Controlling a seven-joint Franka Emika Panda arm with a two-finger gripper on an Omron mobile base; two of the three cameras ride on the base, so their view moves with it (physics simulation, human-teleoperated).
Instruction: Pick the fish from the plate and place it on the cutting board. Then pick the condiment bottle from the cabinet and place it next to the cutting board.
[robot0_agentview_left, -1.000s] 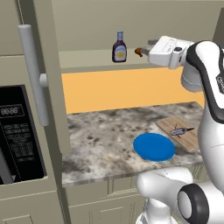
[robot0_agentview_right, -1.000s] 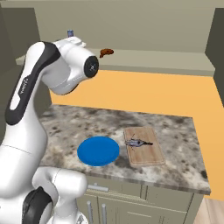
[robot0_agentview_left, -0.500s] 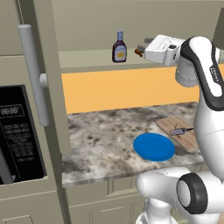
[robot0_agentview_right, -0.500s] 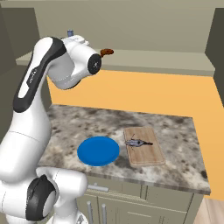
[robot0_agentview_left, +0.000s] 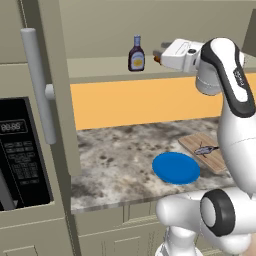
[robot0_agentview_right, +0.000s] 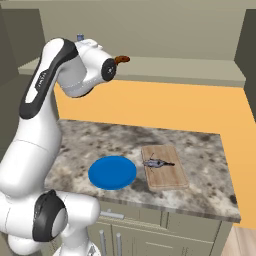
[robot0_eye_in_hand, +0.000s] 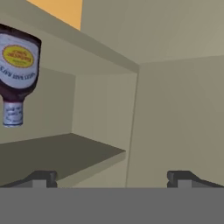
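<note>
Bottle (robot0_agentview_left: 136, 53) is located upright on the cabinet (robot0_agentview_left: 100, 67) shelf. Fish (robot0_agentview_right: 156, 162) is positioned on the board (robot0_agentview_right: 164, 166). Tool (robot0_eye_in_hand: 109, 177) is held released beside the bottle, empty.

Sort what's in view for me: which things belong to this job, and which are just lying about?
Job:
fish, lying on the cutting board
plate
condiment bottle on the cabinet shelf
fingers, spread

Lying about:
small brown lump
microwave
</note>
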